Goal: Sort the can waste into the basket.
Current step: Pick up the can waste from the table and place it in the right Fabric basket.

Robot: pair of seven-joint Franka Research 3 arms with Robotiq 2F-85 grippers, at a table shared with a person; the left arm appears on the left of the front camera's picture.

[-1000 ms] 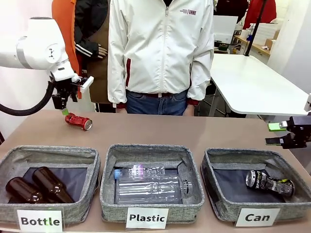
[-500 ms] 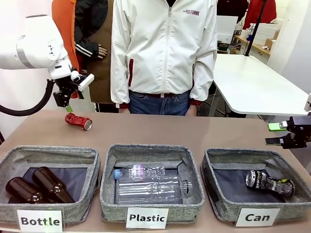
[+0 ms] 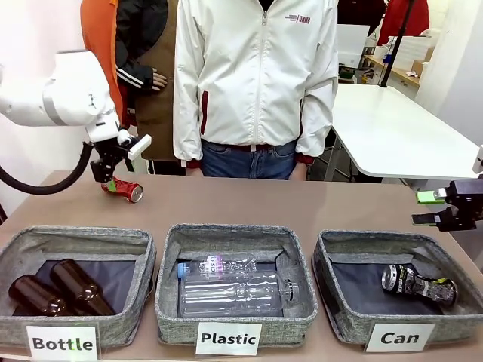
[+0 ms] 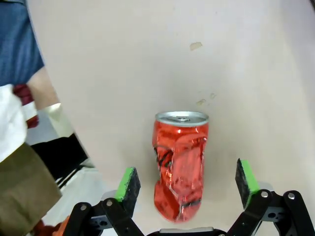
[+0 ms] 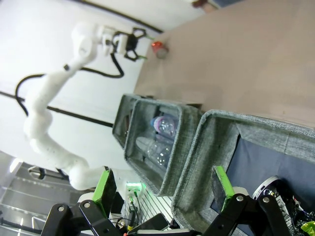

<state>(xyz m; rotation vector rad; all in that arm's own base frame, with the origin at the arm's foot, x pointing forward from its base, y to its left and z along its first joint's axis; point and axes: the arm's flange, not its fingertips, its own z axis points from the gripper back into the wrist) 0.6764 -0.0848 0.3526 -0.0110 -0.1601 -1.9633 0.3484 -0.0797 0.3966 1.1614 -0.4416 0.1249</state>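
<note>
Now the left gripper (image 3: 113,177) hangs just above the red can (image 3: 123,189) at the far left of the table (image 3: 302,207), fingers spread wide; in the wrist view the dented can (image 4: 180,164) lies on its side between the green pads (image 4: 129,183), untouched. Right gripper (image 3: 434,207) is released too, holding nothing, above the far right rim of the Can basket (image 3: 343,320). Black can (image 3: 419,285) lies inside that basket.
</note>
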